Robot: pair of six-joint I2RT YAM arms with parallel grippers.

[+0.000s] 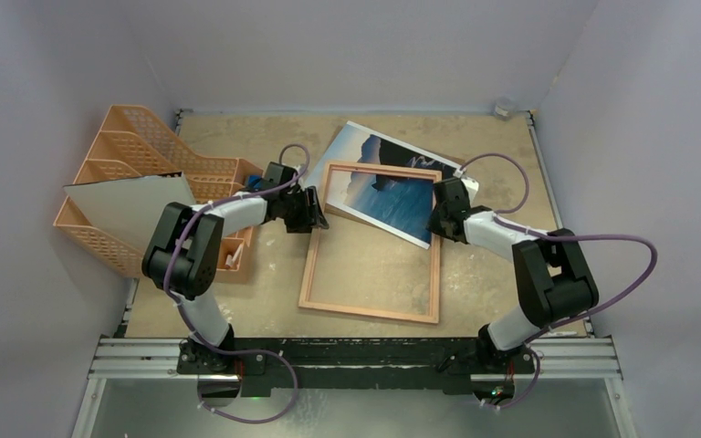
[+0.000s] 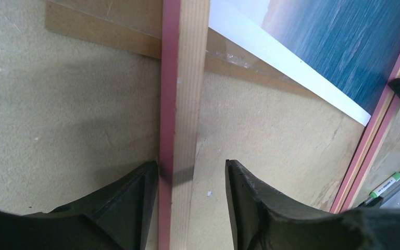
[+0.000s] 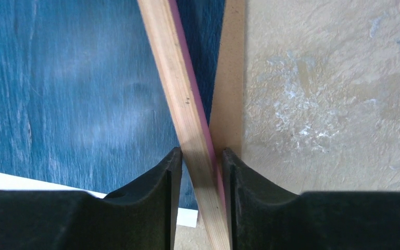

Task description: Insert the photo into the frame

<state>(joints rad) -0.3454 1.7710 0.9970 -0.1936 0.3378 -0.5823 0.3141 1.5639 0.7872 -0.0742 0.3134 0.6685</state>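
Observation:
The frame (image 1: 371, 313) lies flat in the middle of the table, tan wood rim up. The photo (image 1: 392, 192), dark blue sea with a white border, lies askew under the frame's far end, its far corner sticking out beyond the frame. My left gripper (image 1: 315, 219) is at the frame's left rail. In the left wrist view it (image 2: 191, 166) is open astride the left rail (image 2: 185, 104), one finger against the pink side and the other apart. My right gripper (image 1: 438, 224) (image 3: 201, 153) is closing on the right rail (image 3: 174, 78), beside the photo (image 3: 73, 94).
Orange file racks (image 1: 146, 173) stand at the left, with a greyish-white sheet (image 1: 132, 203) leaning in them. A brown board (image 2: 104, 31) lies under the photo and the frame's far end. A small round object (image 1: 505, 108) sits in the far right corner. Walls enclose three sides.

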